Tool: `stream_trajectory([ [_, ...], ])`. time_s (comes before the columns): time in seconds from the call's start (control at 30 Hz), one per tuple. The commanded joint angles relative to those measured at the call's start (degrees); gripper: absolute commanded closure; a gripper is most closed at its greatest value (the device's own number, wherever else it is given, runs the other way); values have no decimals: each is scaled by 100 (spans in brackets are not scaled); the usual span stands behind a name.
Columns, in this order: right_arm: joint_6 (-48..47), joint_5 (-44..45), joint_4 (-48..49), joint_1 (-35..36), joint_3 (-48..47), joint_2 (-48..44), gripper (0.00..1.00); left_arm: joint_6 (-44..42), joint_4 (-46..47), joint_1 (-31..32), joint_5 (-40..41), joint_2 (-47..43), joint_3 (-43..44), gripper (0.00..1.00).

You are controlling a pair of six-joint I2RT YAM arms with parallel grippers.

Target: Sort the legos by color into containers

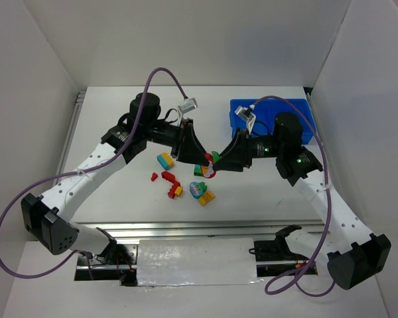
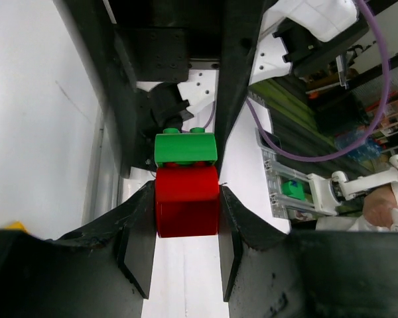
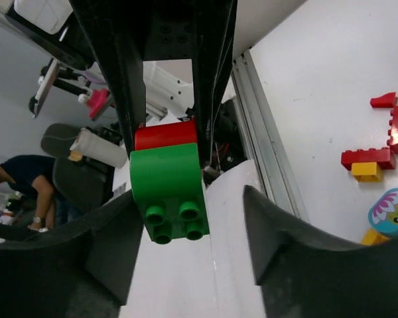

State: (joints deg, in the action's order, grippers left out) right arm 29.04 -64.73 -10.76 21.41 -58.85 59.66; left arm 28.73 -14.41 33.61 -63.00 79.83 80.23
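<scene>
A red brick [image 2: 186,202] with a green brick [image 2: 184,149] stuck on its end hangs in the air between both arms, over the table's middle [image 1: 211,163]. My left gripper [image 2: 186,195] is shut on the red brick, one pad on each side. From the opposite side my right gripper [image 3: 189,199] straddles the green brick [image 3: 167,185]. Its left finger lies against the brick and a gap shows at its right finger. The red brick [image 3: 164,136] shows just behind. The blue tray of containers [image 1: 239,106] sits at the back right, partly hidden by the right arm.
Loose legos lie under and left of the grippers: a yellow-and-cyan brick [image 1: 164,160], red pieces [image 1: 168,180], a round cyan piece [image 1: 198,189], a yellow brick [image 1: 206,197]. White walls stand on both sides. A metal rail [image 1: 186,228] runs along the near edge.
</scene>
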Motion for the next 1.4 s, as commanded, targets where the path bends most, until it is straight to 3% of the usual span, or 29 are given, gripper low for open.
stream_trajectory([
  [0.0,75,-154,548,30,23,-77,50,142,536,23,-230,-108,11,100],
  [0.03,102,-198,610,39,40,-86,62,115,510,23,-221,-100,2,100],
  [0.07,93,-224,637,39,32,-86,83,98,475,23,-204,-82,-7,100],
  [0.1,67,-190,559,30,14,-86,98,2,344,23,-143,-73,2,100],
  [0.13,-46,-146,480,30,-4,-103,100,-60,256,23,-107,-56,11,100],
  [0.27,-196,-84,330,-206,110,-95,100,-551,-236,-20,226,-73,81,100],
  [0.4,-249,-67,330,-943,313,28,100,-702,-413,-257,341,-82,73,100],
  [0.6,-512,1172,-408,-1516,-195,606,100,-632,-176,-828,473,-38,90,100],
  [0.7,-505,2740,-1189,-1640,-897,1177,100,-833,-630,-882,1164,128,386,100],
  [0.73,-374,4434,-1356,-1649,-1057,1319,100,-947,-859,-882,1890,190,502,100],
  [0.8,256,6114,-1997,-1745,-1695,1931,100,-1044,-1440,-882,2440,322,757,100],
  [0.9,515,7323,-2798,-2097,-2767,3031,100,-1133,-1723,-873,3047,235,741,100],
  [1.07,454,7616,-3414,-2930,-3957,4437,100,-1133,-1916,-873,3732,-178,547,100],
  [1.37,85,6983,-3906,-3749,-5591,5573,100,-940,-2215,-891,3831,-266,371,100],
])
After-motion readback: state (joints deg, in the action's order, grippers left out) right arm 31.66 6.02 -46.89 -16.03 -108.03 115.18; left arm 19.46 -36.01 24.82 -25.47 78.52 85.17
